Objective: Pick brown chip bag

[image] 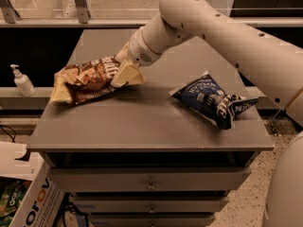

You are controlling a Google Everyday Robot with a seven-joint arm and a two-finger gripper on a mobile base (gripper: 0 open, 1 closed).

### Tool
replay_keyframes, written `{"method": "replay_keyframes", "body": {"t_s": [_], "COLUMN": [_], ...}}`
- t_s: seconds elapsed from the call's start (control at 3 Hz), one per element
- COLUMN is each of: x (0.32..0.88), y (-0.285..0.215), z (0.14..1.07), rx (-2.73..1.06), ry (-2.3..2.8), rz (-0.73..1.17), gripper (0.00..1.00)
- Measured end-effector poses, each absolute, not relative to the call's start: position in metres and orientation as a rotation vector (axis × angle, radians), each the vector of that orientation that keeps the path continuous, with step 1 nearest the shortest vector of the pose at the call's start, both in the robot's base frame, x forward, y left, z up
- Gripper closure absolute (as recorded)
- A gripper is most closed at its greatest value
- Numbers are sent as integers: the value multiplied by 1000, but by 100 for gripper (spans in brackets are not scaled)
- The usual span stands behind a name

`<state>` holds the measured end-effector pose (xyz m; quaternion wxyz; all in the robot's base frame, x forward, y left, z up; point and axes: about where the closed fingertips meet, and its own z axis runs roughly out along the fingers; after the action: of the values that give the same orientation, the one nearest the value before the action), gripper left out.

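Note:
The brown chip bag (85, 82) lies crinkled on the left part of the grey cabinet top (142, 124), with its cream-yellow ends showing and white lettering on top. My gripper (126, 74), cream-coloured at the end of the big white arm, reaches down from the upper right. It sits at the bag's right end and overlaps it. Whether it holds the bag does not show. The bag rests on the surface.
A dark blue chip bag (212, 100) lies on the right part of the cabinet top. A white pump bottle (21, 82) stands on a ledge at the left. A cardboard box (31, 197) sits on the floor at lower left. Drawers (150, 186) are below.

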<state>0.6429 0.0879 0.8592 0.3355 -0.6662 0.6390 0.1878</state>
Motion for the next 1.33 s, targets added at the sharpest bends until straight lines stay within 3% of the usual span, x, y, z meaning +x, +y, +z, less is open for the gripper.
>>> {"method": "replay_keyframes", "body": {"t_s": [0.67,1.0,1.33], "x": [635,631,631], "y": [83,84,85], "z": [872,891,910], "rx": [-1688,-1630,-1539], "ry": [1669,1632,1590], "rz": [527,565,639], "gripper": [88,100,100]}}
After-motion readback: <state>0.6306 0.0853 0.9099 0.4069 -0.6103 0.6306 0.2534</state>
